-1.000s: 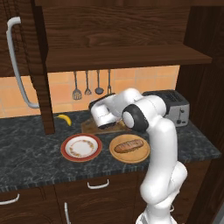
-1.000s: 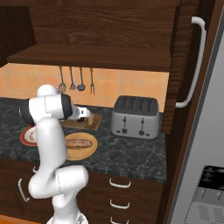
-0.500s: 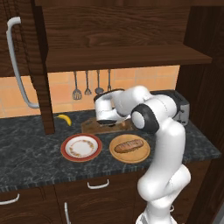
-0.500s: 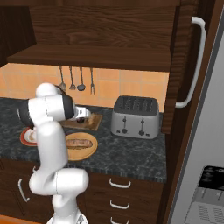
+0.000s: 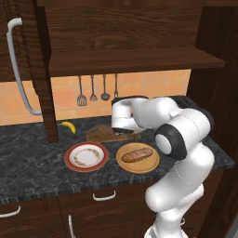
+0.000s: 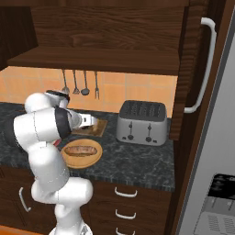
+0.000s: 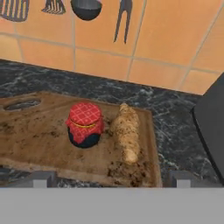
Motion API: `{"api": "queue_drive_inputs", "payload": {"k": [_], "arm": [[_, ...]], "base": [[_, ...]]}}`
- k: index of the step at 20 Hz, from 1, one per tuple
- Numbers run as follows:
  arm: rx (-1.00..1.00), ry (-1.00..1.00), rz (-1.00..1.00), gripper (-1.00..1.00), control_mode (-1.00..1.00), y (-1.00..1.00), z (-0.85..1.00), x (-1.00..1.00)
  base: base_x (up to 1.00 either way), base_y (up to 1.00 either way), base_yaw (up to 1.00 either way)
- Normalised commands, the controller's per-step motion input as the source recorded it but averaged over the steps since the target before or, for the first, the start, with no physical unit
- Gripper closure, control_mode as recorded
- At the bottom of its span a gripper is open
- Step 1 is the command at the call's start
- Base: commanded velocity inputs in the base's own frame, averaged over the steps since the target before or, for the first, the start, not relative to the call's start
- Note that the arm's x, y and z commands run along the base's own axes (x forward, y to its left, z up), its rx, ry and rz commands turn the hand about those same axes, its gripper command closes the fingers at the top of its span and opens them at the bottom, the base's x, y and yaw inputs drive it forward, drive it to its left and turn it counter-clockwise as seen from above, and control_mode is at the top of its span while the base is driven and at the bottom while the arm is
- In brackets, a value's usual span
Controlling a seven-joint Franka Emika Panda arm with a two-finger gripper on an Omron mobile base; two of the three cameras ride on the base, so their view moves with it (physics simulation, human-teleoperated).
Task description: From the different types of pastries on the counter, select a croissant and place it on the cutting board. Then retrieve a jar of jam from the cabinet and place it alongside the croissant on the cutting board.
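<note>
Hand view showed the jar (image 7: 85, 124) standing upright on the board (image 7: 35, 140), just beside the croissant (image 7: 126, 134), with a narrow gap between them; I could not tell whether they touched. The croissant lay lengthwise near the board's right edge, and the jar sat toward the board's middle, its red checked lid on. The board rested on the counter (image 7: 175, 118) near the back edge, under the hanging utensils (image 7: 87, 6) on the tiled wall.

The tool (image 7: 107, 179) hung just off the board's near edge, its two tips spread wide apart at the bottom corners of that view with nothing between them: open and empty.

In the left base view the arm's hand was low over the board (image 5: 100, 135), which lay behind a red-rimmed plate (image 5: 86, 156) and a wooden plate (image 5: 137, 158) carrying the loaf (image 5: 136, 155). A banana (image 5: 69, 126) lay by the back edge, to the left of the board. In the right base view the board (image 6: 94, 128) sat to the left of the toaster (image 6: 141, 122), with the hand over it.

As a judgement, both parts of the task looked done: croissant on the board, jar alongside it, and the loaf left on its plate. What seemed left was only to draw the arm clear without knocking the jar, which stood close in front of the tips. Whether the cabinet (image 5: 28, 56) door needed closing was not something the task asked.
</note>
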Motion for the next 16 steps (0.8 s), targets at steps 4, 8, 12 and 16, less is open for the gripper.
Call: {"api": "queue_drive_inputs", "payload": {"k": [4, 8, 12, 16], "arm": [[0.09, -0.18, -0.08, -1.0, -1.0, -0.42, 0.74, -1.0], [0.01, -0.15, -0.11, -1.0, -1.0, -0.16, 1.0, -0.84], [0.0, -0.16, -0.12, -1.0, -1.0, -0.12, 1.0, -0.76], [0.0, -0.17, -0.12, -1.0, -1.0, -0.08, 1.0, -0.72]], "base": [[0.0, 0.0, 0.0], [0.0, 0.0, 0.0], [0.0, 0.0, 0.0], [0.0, 0.0, 0.0]]}}
